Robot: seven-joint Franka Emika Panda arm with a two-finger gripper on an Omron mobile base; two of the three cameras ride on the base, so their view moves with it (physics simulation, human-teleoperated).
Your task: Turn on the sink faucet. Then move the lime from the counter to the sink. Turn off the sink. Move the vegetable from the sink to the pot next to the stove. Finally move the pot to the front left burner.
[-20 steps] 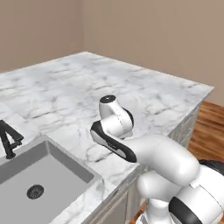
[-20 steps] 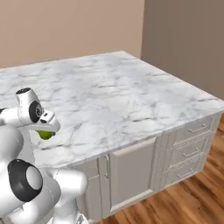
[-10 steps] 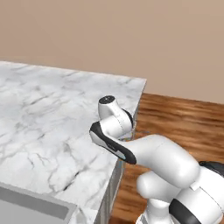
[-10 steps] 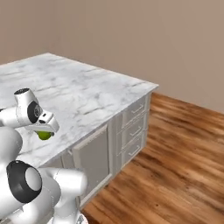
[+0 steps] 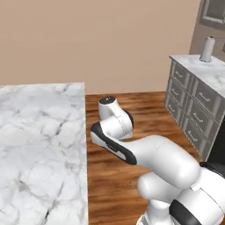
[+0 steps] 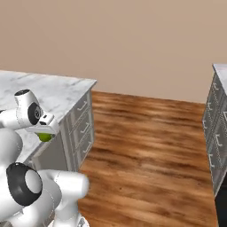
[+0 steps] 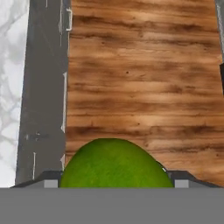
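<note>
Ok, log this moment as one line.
phase: carrying | gripper: shut on lime | below: wood floor | beside: counter

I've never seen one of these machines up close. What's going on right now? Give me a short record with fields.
carried item: the lime, a green fruit, in the tool
tool state: shut on the lime
below the tool: wooden floor, beside the cabinet front
counter: white marble, to the arm's left
far side: grey drawers with a paper towel roll on top
</note>
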